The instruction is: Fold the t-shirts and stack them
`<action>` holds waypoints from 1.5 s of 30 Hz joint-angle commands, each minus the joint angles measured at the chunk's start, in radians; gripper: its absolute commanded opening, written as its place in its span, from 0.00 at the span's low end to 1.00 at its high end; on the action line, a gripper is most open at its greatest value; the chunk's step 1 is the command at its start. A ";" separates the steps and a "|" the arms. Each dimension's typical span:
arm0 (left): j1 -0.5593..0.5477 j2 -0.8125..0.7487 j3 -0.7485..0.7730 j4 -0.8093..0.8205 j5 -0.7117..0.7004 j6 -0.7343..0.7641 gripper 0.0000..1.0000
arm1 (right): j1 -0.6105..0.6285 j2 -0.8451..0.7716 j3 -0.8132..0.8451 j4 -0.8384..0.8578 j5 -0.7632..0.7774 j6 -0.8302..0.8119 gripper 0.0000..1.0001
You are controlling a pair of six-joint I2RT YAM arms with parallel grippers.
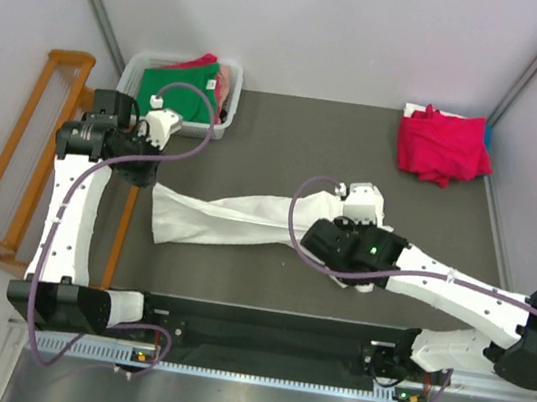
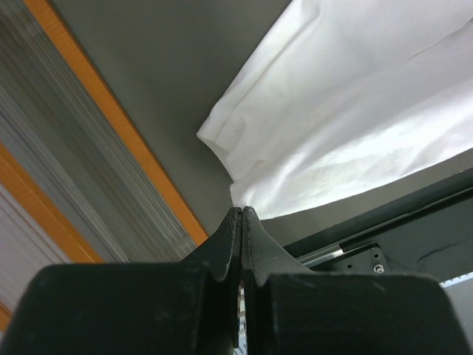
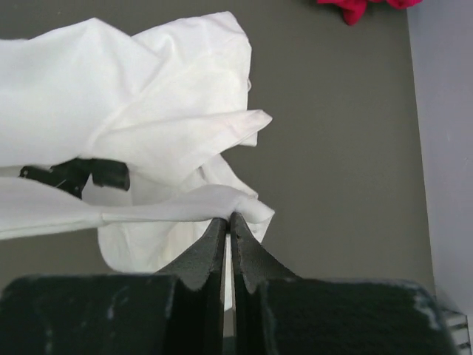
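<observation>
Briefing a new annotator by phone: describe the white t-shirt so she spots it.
On the dark table, a long twisted cloth lies stretched across the middle. That is the white t-shirt; the red pile sits far right, the green shirt in the basket.

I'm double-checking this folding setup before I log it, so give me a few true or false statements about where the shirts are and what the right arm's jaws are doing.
1. The white t-shirt lies stretched across the table between the two arms. True.
2. The green t-shirt lies spread on the bare table. False: it sits in the white basket at the far left.
3. The right gripper has its jaws wide open. False: they are shut, pinching a fold of the white t-shirt.
4. The red t-shirts lie heaped at the table's far right corner. True.
</observation>
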 commanded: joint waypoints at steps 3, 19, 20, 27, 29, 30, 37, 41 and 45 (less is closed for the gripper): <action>0.002 0.065 0.007 0.100 0.008 0.018 0.00 | -0.153 0.013 -0.018 0.367 -0.048 -0.337 0.00; 0.002 0.144 -0.097 0.224 -0.021 0.009 0.00 | -0.227 0.148 0.002 0.556 -0.128 -0.462 0.00; 0.002 0.154 -0.116 0.240 -0.064 0.009 0.00 | -0.231 0.151 0.001 0.564 -0.128 -0.477 0.00; 0.008 0.277 -0.244 0.298 -0.144 -0.023 0.00 | -0.314 0.205 -0.025 0.667 -0.148 -0.546 0.00; 0.008 0.305 -0.251 0.321 -0.143 -0.031 0.00 | -0.328 0.220 -0.031 0.697 -0.162 -0.557 0.00; 0.008 0.312 -0.245 0.324 -0.143 -0.034 0.00 | -0.339 0.238 -0.033 0.704 -0.174 -0.557 0.00; 0.008 0.375 -0.176 0.317 -0.118 -0.045 0.00 | -0.342 0.301 -0.054 0.754 -0.195 -0.568 0.00; 0.006 0.392 -0.172 0.318 -0.097 -0.056 0.00 | -0.343 0.310 -0.061 0.770 -0.200 -0.577 0.00; 0.006 0.394 -0.189 0.329 -0.103 -0.060 0.00 | -0.347 0.314 -0.062 0.780 -0.197 -0.589 0.00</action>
